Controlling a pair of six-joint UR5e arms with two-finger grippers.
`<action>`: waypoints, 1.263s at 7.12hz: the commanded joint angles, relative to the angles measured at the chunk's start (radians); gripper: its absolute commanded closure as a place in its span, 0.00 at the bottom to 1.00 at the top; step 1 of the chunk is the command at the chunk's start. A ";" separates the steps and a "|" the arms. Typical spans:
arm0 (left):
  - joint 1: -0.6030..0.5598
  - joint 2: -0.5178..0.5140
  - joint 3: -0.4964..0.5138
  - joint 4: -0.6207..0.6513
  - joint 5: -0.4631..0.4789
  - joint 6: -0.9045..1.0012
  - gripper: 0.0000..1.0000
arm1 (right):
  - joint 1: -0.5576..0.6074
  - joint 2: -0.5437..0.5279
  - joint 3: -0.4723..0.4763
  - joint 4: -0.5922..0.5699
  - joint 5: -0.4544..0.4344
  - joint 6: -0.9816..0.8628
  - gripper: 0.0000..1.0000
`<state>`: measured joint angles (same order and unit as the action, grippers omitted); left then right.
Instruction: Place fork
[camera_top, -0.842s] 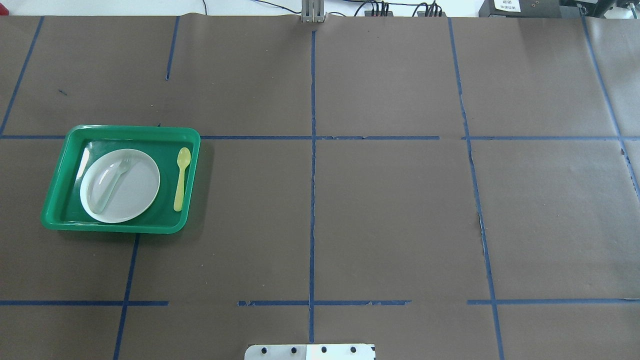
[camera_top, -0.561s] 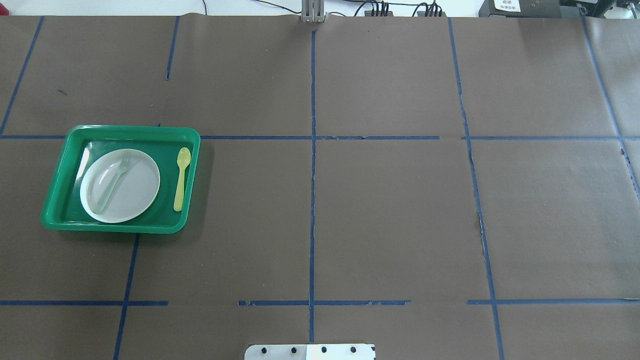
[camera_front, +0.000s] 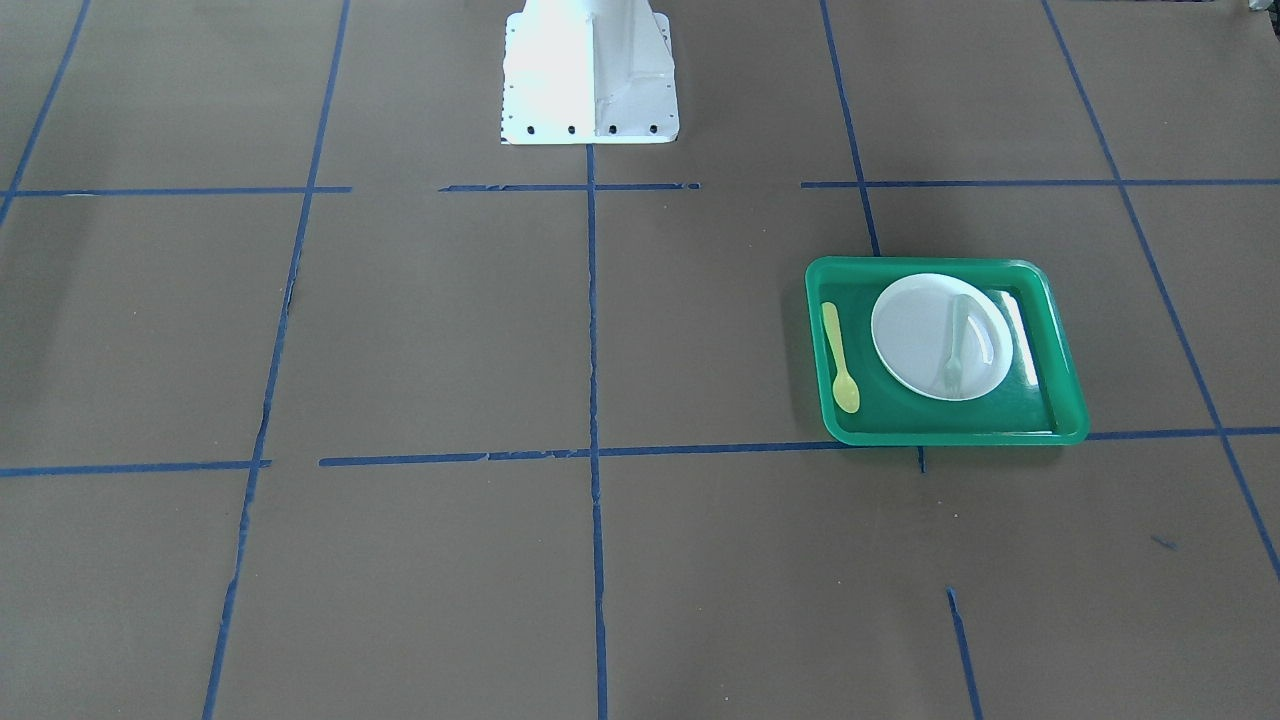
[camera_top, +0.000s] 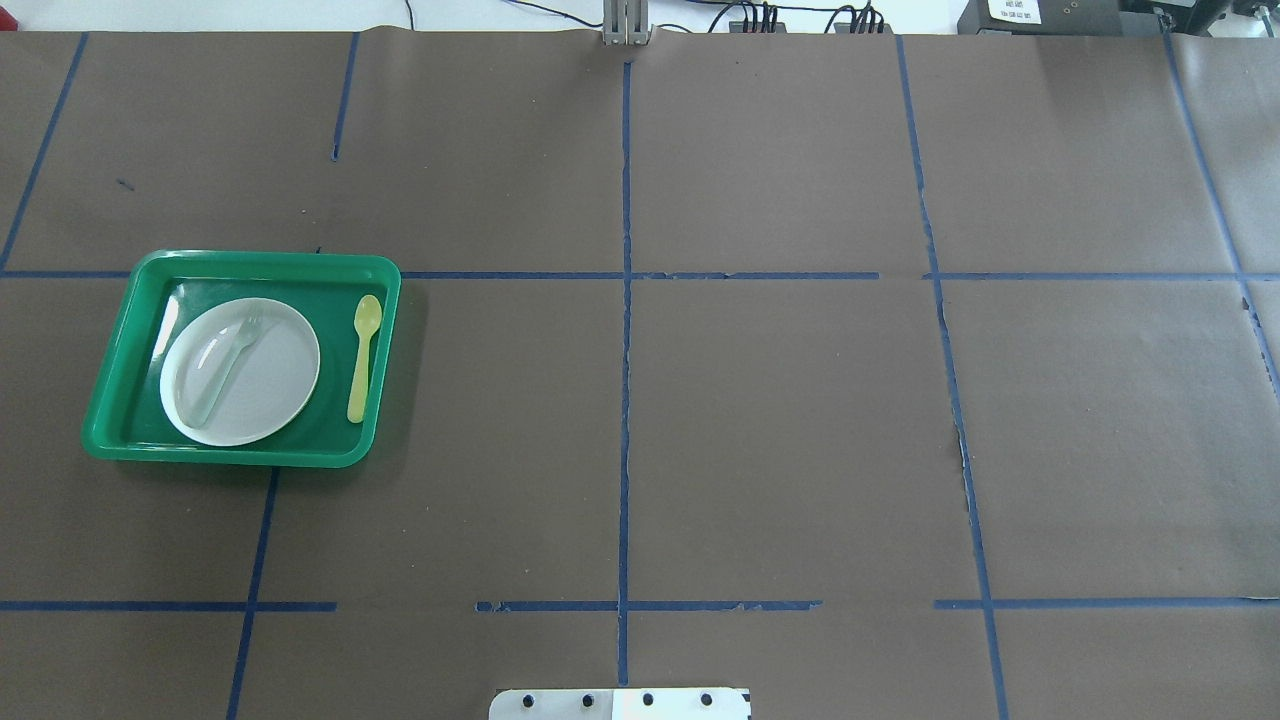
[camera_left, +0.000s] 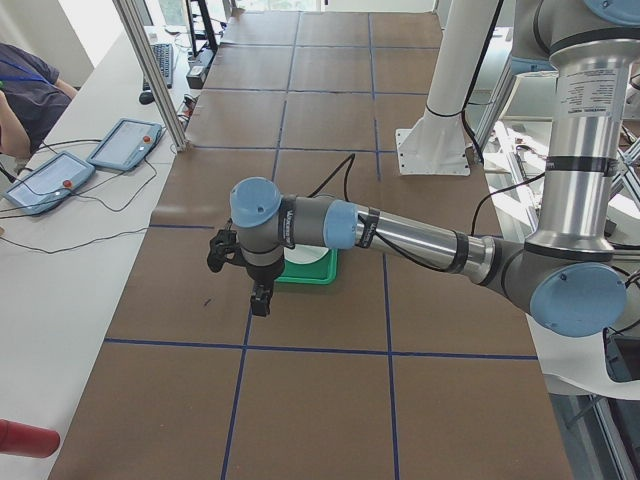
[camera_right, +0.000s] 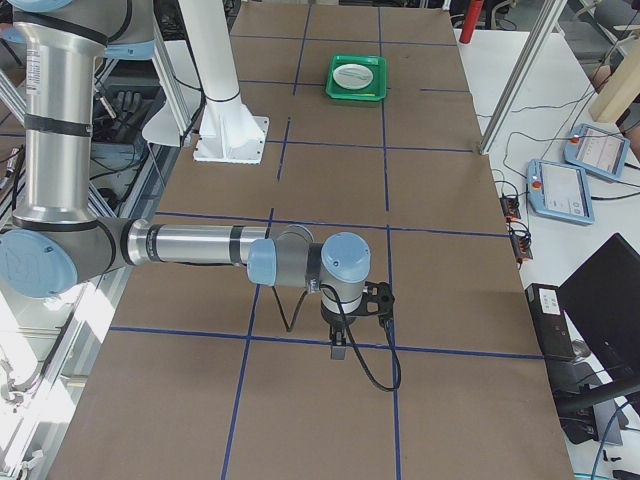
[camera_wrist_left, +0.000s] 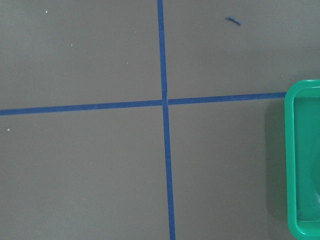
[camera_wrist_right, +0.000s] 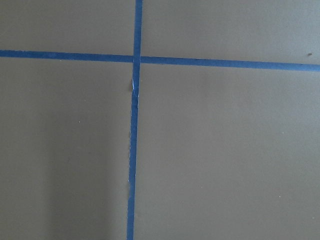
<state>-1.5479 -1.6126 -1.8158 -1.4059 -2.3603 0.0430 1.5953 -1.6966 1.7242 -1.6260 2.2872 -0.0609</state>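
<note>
The pale translucent fork (camera_top: 228, 365) lies on a white plate (camera_top: 270, 390) inside a green tray (camera_top: 260, 258) at the table's left; its tines point to the far side. It also shows in the front-facing view (camera_front: 953, 350) on the plate (camera_front: 915, 330). My left gripper (camera_left: 260, 298) shows only in the exterior left view, hanging above the table beside the tray (camera_left: 305, 275); I cannot tell if it is open or shut. My right gripper (camera_right: 338, 350) shows only in the exterior right view, far from the tray (camera_right: 357, 77); I cannot tell its state.
A yellow spoon (camera_top: 363, 357) lies in the tray to the right of the plate. The left wrist view shows the tray's corner (camera_wrist_left: 300, 165) and blue tape lines. The robot's white base (camera_front: 590, 70) stands at the near table edge.
</note>
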 joint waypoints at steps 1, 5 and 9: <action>0.169 -0.029 -0.080 -0.116 0.001 -0.245 0.00 | 0.000 0.000 0.000 0.000 0.000 0.001 0.00; 0.466 -0.041 -0.067 -0.366 0.088 -0.690 0.00 | 0.000 0.000 0.000 0.000 0.000 0.001 0.00; 0.682 -0.070 0.137 -0.659 0.238 -0.893 0.00 | 0.000 0.000 0.000 0.000 0.000 0.000 0.00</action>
<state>-0.9169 -1.6628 -1.7363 -2.0076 -2.1624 -0.8125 1.5954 -1.6966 1.7242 -1.6260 2.2872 -0.0607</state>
